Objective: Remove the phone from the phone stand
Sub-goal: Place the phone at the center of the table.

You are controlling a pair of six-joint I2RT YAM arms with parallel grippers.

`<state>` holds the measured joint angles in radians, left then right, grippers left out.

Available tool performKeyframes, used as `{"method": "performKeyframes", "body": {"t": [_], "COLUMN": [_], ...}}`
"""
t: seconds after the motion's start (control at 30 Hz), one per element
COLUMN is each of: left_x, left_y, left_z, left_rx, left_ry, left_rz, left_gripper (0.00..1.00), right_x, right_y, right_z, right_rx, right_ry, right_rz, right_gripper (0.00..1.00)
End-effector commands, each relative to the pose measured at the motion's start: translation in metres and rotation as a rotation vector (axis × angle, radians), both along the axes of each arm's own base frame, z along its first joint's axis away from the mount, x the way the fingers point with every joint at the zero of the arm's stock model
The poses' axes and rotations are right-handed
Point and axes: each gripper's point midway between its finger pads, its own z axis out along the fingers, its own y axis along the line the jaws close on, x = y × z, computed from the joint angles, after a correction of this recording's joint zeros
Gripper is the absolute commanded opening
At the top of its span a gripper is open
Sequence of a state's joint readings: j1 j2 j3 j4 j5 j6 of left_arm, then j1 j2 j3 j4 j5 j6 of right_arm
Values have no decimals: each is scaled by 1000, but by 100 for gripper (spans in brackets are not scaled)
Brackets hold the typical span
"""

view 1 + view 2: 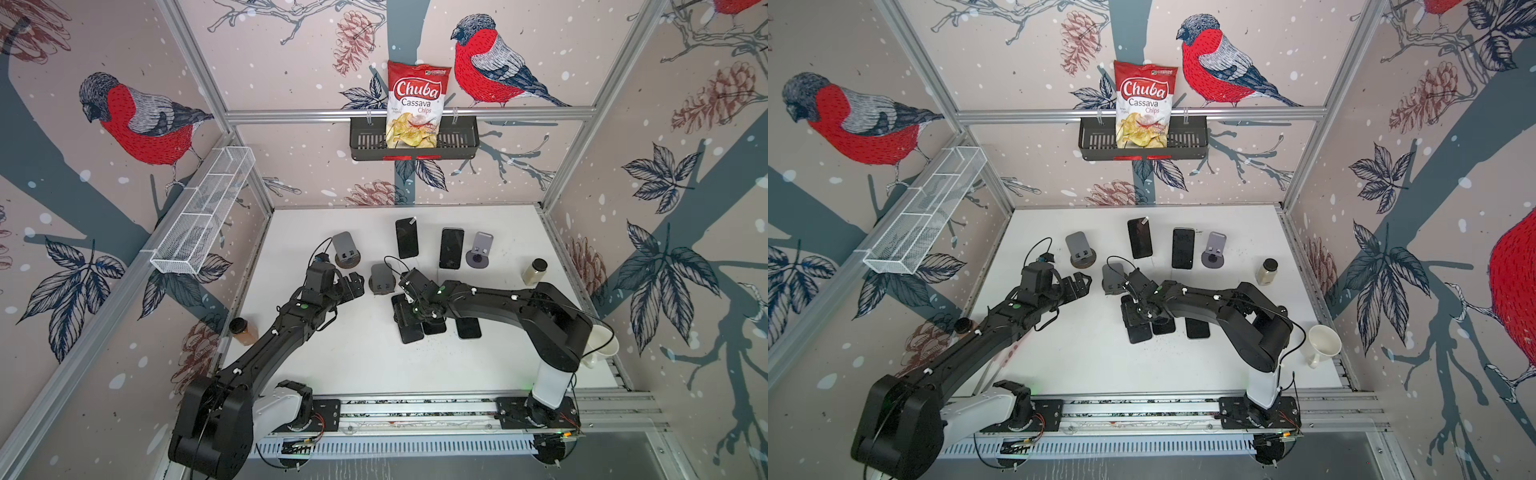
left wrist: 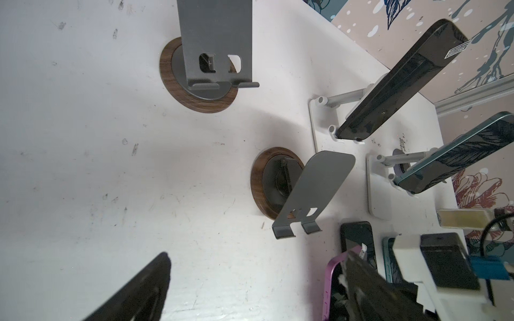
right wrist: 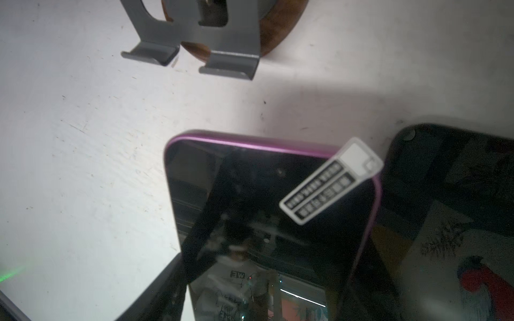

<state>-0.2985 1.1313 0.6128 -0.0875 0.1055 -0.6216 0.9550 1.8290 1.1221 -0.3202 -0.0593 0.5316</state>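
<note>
Starting at the left table edge: a brown jar (image 1: 243, 330), clear of the work. The left gripper (image 1: 353, 286) hovers with its jaws spread wide, beside the rear grey stand (image 1: 345, 247) and the near grey stand (image 1: 380, 278). The right gripper (image 1: 405, 311) is low, just in front of the near grey stand. Its jaws press both long edges of the purple-edged phone (image 3: 250, 180), which is off every stand and crowded by flat phones (image 1: 468, 328). Behind stand propped phones (image 1: 451, 248) on white stands. Further right are a lilac stand (image 1: 480, 249), a pale jar (image 1: 535, 272) and a white mug (image 1: 598, 349).
</note>
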Motion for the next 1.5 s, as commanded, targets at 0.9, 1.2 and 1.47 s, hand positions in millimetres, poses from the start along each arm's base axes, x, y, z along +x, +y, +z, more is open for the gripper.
{"method": "performKeyframes", "body": {"t": [0.9, 1.2, 1.47], "left_x": [6, 7, 7], "left_y": [-5, -5, -6], "left_z": [1, 0, -2], "left_rx": [-24, -21, -23], "left_ry": [-22, -21, -19], "left_rz": [-8, -10, -16], "left_gripper": [96, 96, 96], "right_x": [3, -1, -3], "right_y": [-7, -10, -14], "right_z": [-22, -22, -25], "right_rx": [-74, -118, -139], "right_ry": [55, 42, 45], "right_rz": [-58, -50, -54], "right_gripper": [74, 76, 76]}}
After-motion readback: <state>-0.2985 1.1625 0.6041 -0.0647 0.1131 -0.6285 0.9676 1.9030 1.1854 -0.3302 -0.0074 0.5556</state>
